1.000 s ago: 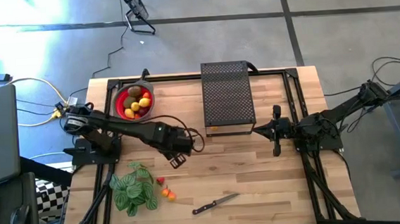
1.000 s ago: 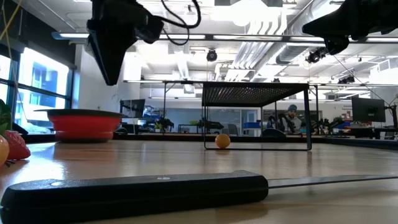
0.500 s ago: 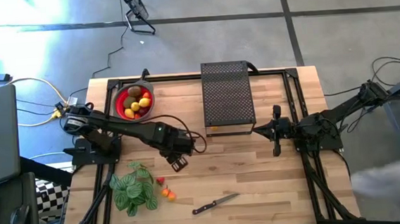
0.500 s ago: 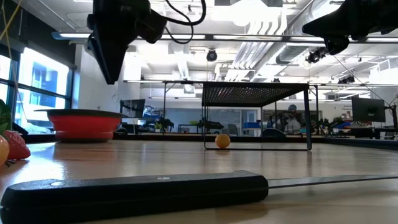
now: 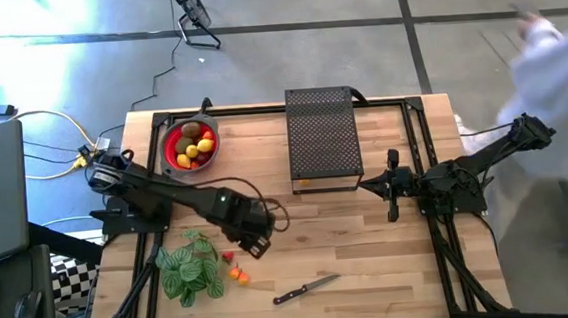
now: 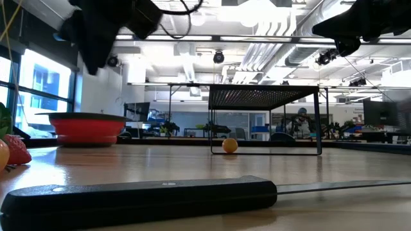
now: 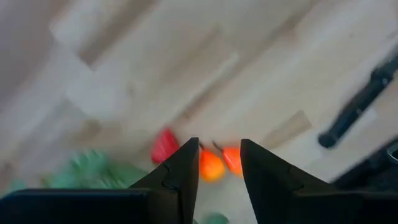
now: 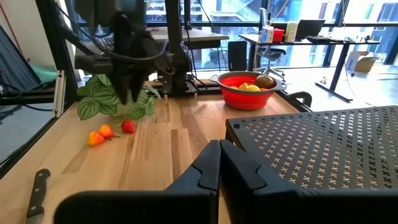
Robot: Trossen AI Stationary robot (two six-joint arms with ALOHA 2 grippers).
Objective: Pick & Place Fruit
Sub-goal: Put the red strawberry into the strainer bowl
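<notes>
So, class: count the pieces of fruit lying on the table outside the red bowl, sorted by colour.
Red fruit: 1
Orange fruit: 3 (two beside the red one, a third orange fruit under the mesh stand)
Total: 4

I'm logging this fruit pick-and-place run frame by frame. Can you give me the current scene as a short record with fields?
left gripper: jaws apart, empty, above the loose fruit
right gripper: shut, waiting at the table's right side
red bowl: far left corner, holds yellow, red and brown fruit
loose fruit: small orange and red pieces beside the leafy plant
knife: flat on the table near the front edge
mesh rack: back centre, a small orange fruit under it
</notes>
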